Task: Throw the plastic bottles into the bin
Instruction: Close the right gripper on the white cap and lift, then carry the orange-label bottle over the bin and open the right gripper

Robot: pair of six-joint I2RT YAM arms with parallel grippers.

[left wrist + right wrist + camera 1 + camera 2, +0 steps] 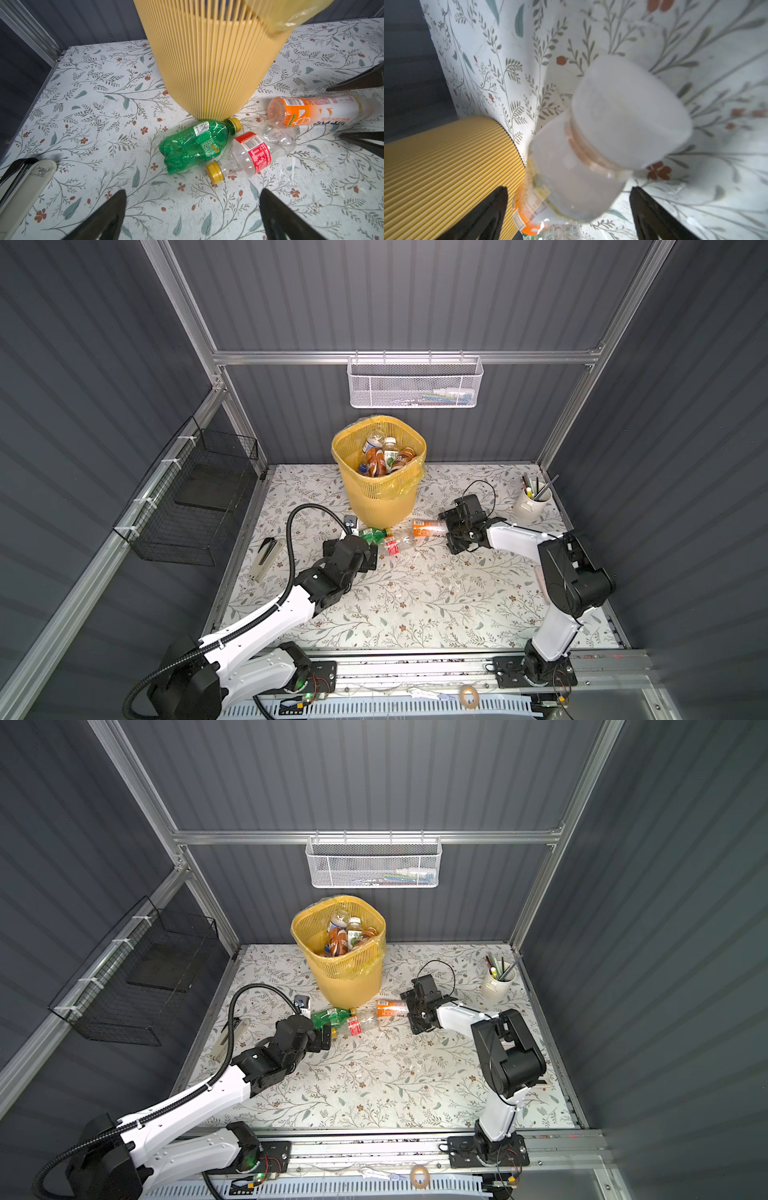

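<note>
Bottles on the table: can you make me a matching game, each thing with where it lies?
1 green bottle
2 red-label bottle
3 orange-label bottle
4 cup of pens

a far right corner of the table
b inside the open right hand
c cap by the foot of the bin
d between the two other bottles

Pairs: 1-c, 2-d, 3-b, 4-a

Dark ribbed walls (395, 294); aluminium frame (407, 357); floral-print tabletop (415, 593), evenly lit.

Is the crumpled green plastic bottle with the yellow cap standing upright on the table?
No, the green plastic bottle lies on its side at the foot of the tall yellow ribbed plastic bin.
</note>
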